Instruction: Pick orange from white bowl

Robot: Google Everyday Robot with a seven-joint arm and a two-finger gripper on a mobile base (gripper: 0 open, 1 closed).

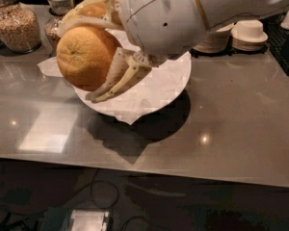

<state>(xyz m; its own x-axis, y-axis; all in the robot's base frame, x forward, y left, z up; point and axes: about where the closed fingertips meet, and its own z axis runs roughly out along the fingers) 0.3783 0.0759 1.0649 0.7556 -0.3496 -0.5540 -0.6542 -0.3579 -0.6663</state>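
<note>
The orange (85, 56) is round with dimpled yellow-orange peel and a small stem dimple. My gripper (79, 61) is shut on it, one cream finger (86, 13) above and one finger (116, 80) below. It holds the fruit in the air, above and to the left of the white bowl (176, 83), close to the camera. The bowl is wide, lined with crinkled white paper, and largely hidden behind my white arm and the orange.
The bowl stands on a grey reflective counter (241, 109). Glass jars of grains (17, 25) stand at the back left. Stacked small white bowls and plates (248, 32) stand at the back right. The counter's front edge runs along the bottom.
</note>
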